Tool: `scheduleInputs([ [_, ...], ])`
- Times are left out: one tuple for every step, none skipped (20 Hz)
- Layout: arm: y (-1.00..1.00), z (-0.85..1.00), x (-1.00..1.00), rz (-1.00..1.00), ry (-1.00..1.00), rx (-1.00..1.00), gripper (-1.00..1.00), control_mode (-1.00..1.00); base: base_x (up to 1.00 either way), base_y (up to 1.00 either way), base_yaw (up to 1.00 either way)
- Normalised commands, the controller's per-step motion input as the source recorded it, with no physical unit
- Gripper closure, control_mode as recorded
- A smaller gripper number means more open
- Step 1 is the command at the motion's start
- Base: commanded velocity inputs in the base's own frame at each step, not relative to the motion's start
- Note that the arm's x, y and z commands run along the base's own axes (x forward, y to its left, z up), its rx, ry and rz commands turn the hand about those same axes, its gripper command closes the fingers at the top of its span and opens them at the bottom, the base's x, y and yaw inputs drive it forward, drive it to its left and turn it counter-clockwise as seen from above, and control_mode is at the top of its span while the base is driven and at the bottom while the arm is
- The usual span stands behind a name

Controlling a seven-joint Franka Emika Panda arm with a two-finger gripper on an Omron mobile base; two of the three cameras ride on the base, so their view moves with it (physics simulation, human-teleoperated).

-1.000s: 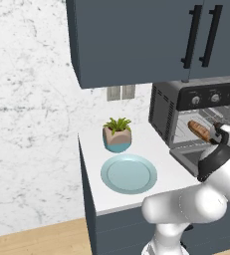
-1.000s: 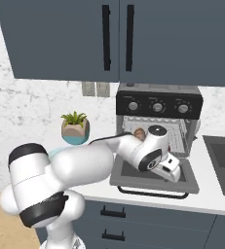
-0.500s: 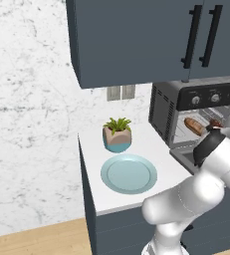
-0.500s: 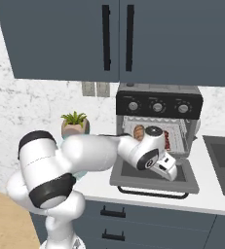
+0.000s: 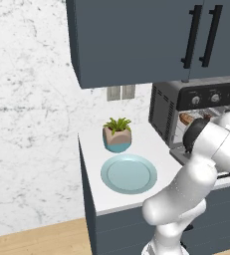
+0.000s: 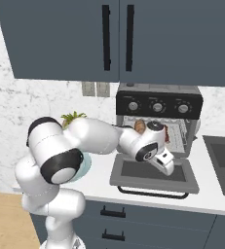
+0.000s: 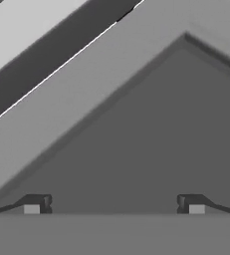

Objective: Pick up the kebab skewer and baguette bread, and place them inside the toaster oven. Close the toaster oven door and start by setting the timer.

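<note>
Gripper: the gripper (image 7: pixel 114 206) hangs low over the dropped-down oven door (image 6: pixel 155 173); its fingers (image 7: pixel 37 204) stand spread wide with nothing between them.
Below the fingers: the hand view looks straight onto the door's grey frame and darker glass pane, close under the tips; contact cannot be told.
Bread: the bread (image 6: pixel 140 126) lies on the rack inside the toaster oven (image 6: pixel 158 104), behind and above the fingers.
Skewer: the skewer (image 6: pixel 165 133), a dark red shape, appears to lie on the same rack, beside the bread and just behind the wrist.
Plate: the plate (image 5: pixel 129 173) sits bare on the counter (image 5: pixel 94 149), well to the side of the fingers, near a potted plant (image 5: pixel 117 134).
Done, by judgement: both foods seem loaded into the oven.
Left, by judgement: the door lies flat open, so lifting it shut and turning a knob (image 6: pixel 157 107) for the timer remain.
Hard to make out: the arm covers part of the rack, so the skewer's full length and exact resting place are unclear; the door's bar handle (image 6: pixel 153 194) lies forward of the fingers.
</note>
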Motion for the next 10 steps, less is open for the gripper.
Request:
scheduleInputs([
  [0.0, 0.02, 0.19, -0.1, -0.02, 0.14, -1.0, -1.0, 0.0, 0.0, 0.0],
  [0.0, 0.09, 0.23, -0.1, -0.02, 0.15, -1.0, -1.0, 0.0, 0.0, 0.0],
  [0.0, 0.09, 0.35, -0.11, 0.0, 0.14, -1.0, -1.0, 0.0, 0.0, 0.0],
  [0.0, 0.09, 0.47, -0.12, 0.0, 0.13, -1.0, -1.0, 0.0, 0.0, 0.0],
  [0.0, 0.01, 0.64, -0.14, 0.0, 0.1, -1.0, -1.0, 0.0, 0.0, 0.0],
  [0.0, 0.0, 0.72, -0.15, 0.0, 0.08, -1.0, -1.0, 0.0, 0.0, 0.0],
  [0.0, 0.0, 0.73, -0.17, -0.01, 0.04, -1.0, -1.0, 0.0, 0.0, 0.0],
  [0.01, 0.0, 0.75, -0.17, -0.06, 0.0, -1.0, -1.0, 0.0, 0.0, 0.0],
  [0.04, 0.0, 0.71, -0.18, -0.09, 0.0, -1.0, -1.0, 0.0, 0.0, 0.0],
  [0.0, 0.0, 0.67, -0.2, -0.1, 0.0, -1.0, -1.0, 0.0, 0.0, 0.0],
])
